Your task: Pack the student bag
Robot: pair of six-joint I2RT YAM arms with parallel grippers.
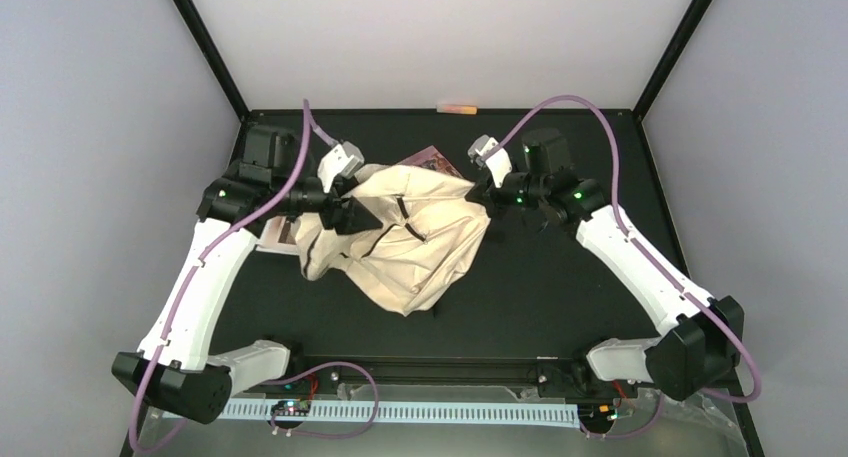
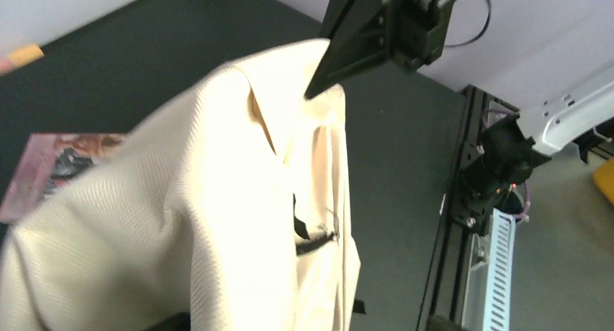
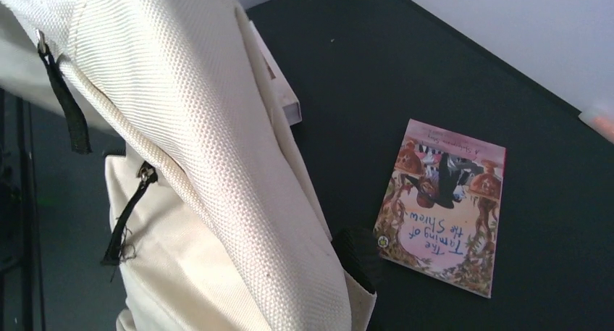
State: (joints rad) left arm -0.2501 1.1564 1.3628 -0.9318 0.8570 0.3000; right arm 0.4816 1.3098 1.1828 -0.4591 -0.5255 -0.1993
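Bright, even overhead light, faint shadows; the cream woven-fabric backpack (image 2: 217, 222) glares pale, its left edge blurred.

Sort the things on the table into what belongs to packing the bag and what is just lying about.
Belongs: student bag, pinched by the right gripper; paperback book, likely to go in.
Lying about: small orange object at the far edge.

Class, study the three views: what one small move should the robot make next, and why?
Probably close the left gripper on the fabric of the student bag beside it. Only the right gripper clearly pinches a corner, so the bag sags crumpled, and the book lies outside it on the table.
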